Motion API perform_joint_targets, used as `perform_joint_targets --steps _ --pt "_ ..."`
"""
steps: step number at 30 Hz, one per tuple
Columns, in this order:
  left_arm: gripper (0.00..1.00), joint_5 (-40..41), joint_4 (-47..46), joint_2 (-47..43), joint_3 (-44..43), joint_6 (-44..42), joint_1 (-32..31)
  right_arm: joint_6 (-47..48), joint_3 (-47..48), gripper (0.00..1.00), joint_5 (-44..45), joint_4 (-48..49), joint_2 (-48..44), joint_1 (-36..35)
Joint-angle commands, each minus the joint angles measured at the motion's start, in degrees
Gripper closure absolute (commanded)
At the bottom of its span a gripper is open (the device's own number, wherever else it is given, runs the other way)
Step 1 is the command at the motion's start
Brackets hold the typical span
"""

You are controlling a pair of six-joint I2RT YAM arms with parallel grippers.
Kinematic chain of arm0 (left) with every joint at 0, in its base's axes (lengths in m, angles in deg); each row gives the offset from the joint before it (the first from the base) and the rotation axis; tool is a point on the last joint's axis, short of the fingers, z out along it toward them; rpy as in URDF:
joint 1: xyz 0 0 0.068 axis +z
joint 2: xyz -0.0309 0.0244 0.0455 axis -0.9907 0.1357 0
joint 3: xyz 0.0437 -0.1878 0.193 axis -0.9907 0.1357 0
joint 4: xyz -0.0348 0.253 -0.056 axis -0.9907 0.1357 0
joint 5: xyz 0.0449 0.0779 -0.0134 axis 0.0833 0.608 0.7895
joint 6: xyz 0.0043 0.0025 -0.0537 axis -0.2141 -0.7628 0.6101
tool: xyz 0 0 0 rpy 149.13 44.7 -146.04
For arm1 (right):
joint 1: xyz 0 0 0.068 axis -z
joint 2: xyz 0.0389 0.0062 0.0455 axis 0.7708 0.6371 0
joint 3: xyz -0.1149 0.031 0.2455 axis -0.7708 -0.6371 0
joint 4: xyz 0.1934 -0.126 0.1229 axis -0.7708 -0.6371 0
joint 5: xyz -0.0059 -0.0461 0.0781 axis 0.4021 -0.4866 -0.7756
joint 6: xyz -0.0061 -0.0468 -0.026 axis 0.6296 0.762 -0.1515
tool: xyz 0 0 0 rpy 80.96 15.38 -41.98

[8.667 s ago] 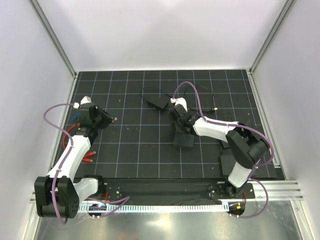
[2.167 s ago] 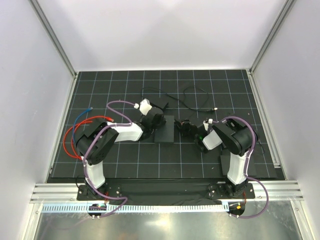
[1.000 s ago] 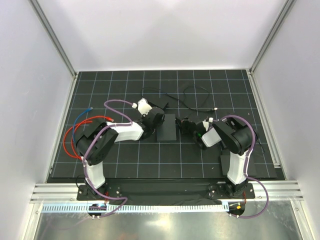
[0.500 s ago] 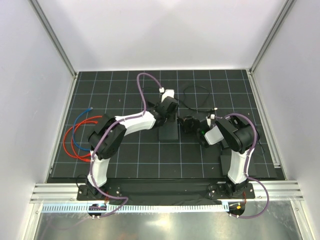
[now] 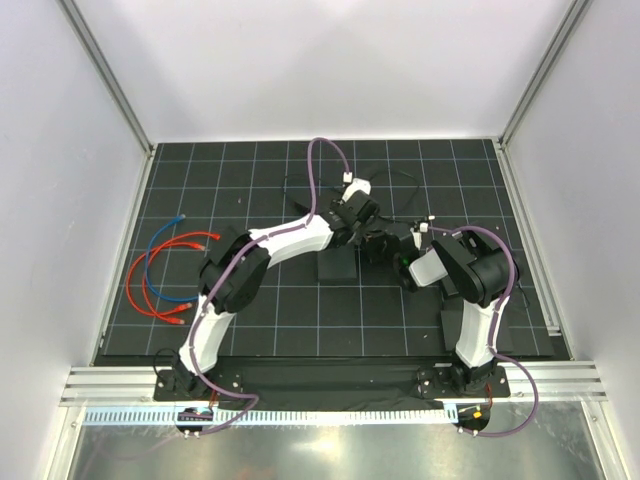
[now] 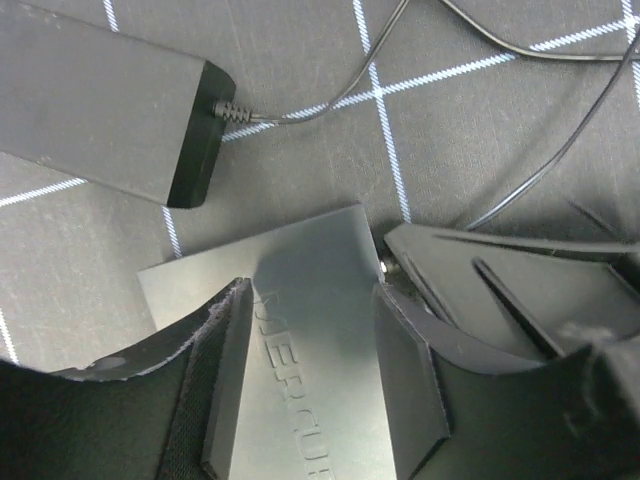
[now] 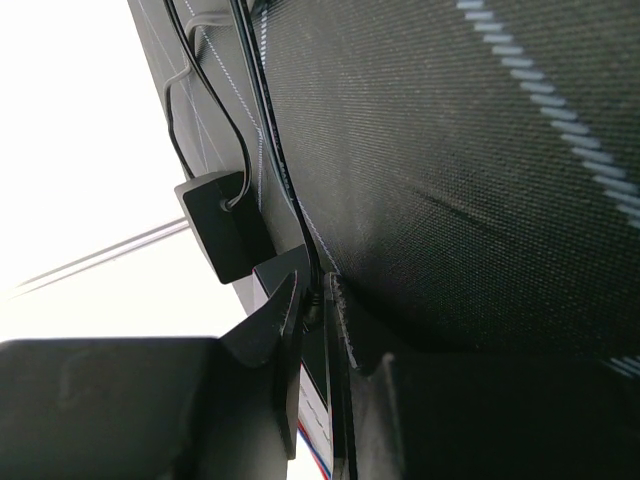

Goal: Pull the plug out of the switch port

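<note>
Currently both arms meet over the middle of the table [image 5: 250, 320]. The switch [image 6: 300, 340] lies flat there, about midway between the left and right edges, with lettering showing on its top face.

My left tool [image 6: 310, 290] hangs over the switch with its fingers [image 6: 225, 390] parted roughly halfway, one over each long side of the box. It holds nothing, and the top face shows plainly between them. In the left wrist view the power brick [image 6: 100, 110] sits just beside the switch, not touching it, and its thin lead trails away across the table.

My right tool [image 7: 315, 282] comes in low from the right, fingertips at the switch's corner. Its jaws stand almost together, pinched on a thin black cord [image 7: 290, 205] that runs in between them. I note that the plug is too small and shadowed to make out, so I cannot tell whether it sits in a port.

Near the left edge lie looped red and blue cables [image 5: 160, 270], well apart from the rest. By the right arm's base lies a thin flat black plate [image 5: 455, 322].
</note>
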Motion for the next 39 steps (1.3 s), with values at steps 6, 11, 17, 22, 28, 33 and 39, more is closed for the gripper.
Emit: perform_joint_targets --steps 6,11,17,22,28,33,39 --pt "0.43 4.11 7.86 4.86 -9.03 -0.30 -0.44 5.08 -1.38 0.99 0.68 -10.70 3.05 -0.30" --pt "0.43 2.88 8.03 6.09 -10.43 0.05 -0.44 4.73 -1.82 0.99 0.41 -9.64 3.58 -0.30" --pt "0.42 2.35 10.22 7.93 -11.84 1.11 0.61 4.82 -2.09 0.99 0.32 -9.20 3.58 -0.30" --pt "0.44 1.64 14.36 10.39 -15.09 2.69 2.10 4.38 -2.35 0.99 0.58 -8.76 3.67 -0.30" --pt "0.45 2.43 18.75 13.20 -18.07 3.92 3.07 2.89 -2.09 0.99 1.11 -9.28 2.88 -0.30" --pt "0.48 3.84 23.40 15.93 -22.21 3.92 3.42 2.54 -2.61 0.99 2.78 -10.87 1.04 -0.21" --pt "0.52 3.23 21.49 13.56 -17.92 4.54 4.82 2.36 -1.74 0.99 4.28 -14.03 -0.99 0.32"
